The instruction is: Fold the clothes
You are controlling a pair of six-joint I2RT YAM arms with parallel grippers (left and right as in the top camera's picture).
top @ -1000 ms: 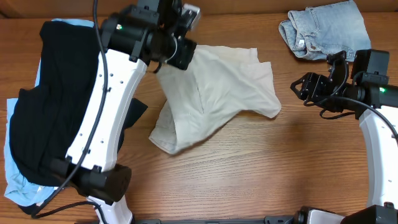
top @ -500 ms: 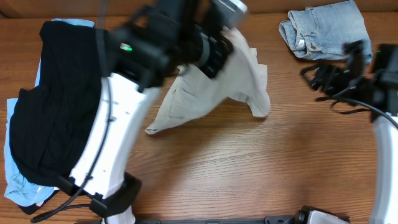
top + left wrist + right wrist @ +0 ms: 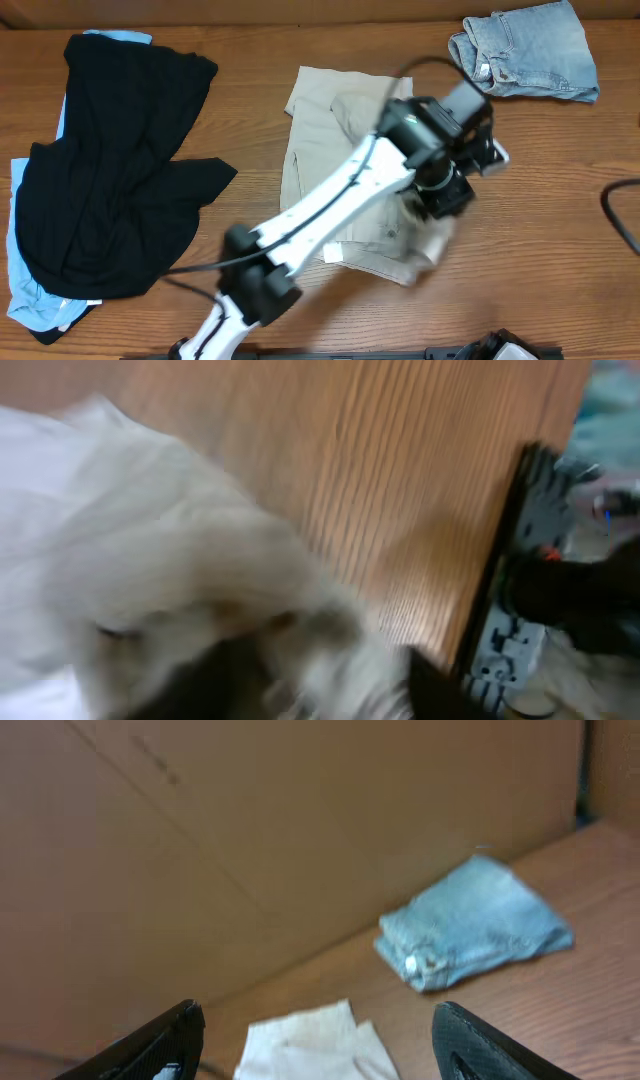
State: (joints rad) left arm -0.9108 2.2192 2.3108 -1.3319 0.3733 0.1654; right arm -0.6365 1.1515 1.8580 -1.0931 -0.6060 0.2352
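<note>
**Khaki shorts** [image 3: 315,120]: pale beige woven cloth lying at the middle of the surface [image 3: 540,270]. The long side runs from far to near. They are mostly spread flat, with seam lines showing, and rumpled and bunched at the near right corner.

**Left claw** [image 3: 447,192]: sits over the shorts' right edge at the bunched corner. Its arm reaches across the cloth from the near left. It is blurred in both views, and its wrist camera shows pale fabric close in front. It is parted.

**Right claw** [image 3: 318,1020]: outside the overhead view. Its fingers are spread wide with nothing between them, and it is held in the air well away from the clothes.

**Denim shorts** [image 3: 530,45]: faded blue, folded into a compact bundle at the far right, well apart from the khaki.

**Black garment** [image 3: 110,170]: soft and matte, in a loose draped heap on the left.

**Pale-blue garment** [image 3: 22,260]: lies under the black one, with its edges showing at the far left and near left.

**Surface**: brown wood grain.
</note>
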